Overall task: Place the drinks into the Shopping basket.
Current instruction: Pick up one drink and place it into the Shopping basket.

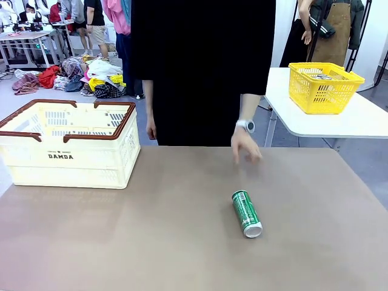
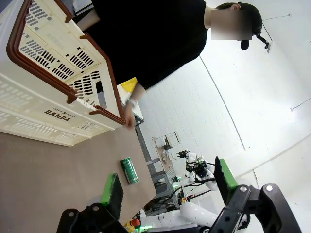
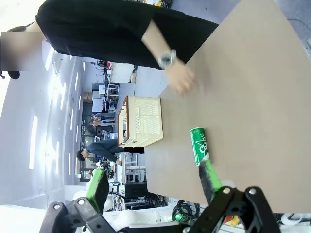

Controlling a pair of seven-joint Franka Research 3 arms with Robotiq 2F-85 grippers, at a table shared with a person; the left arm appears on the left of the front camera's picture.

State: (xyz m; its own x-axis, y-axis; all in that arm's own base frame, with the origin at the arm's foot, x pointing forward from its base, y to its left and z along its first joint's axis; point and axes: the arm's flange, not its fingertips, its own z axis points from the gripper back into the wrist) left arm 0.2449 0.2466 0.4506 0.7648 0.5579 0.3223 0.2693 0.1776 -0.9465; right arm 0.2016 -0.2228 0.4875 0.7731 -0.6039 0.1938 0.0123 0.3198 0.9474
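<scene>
Front view has the Shopping basket (image 1: 91, 162) standing upright on the left of the worktop (image 1: 151, 242), toward the far edge. What shows of its inside is slotted cream wall under the brown rim. The green can (image 1: 246, 213) lies on its side right of the middle, well apart from that basket, with a silver end toward the robot. A person's hand (image 1: 245, 147) hangs just beyond the can, not touching it. On a separate white table (image 1: 364, 121) at far right sits a yellow basket (image 1: 324, 94) with something silvery inside, too small to tell. In the left wrist view the left fingers (image 2: 112, 190) stand spread wide, gripping nothing. In the right wrist view the right fingers (image 3: 97, 187) are likewise spread and hold nothing, and the can lies just past one fingertip.
</scene>
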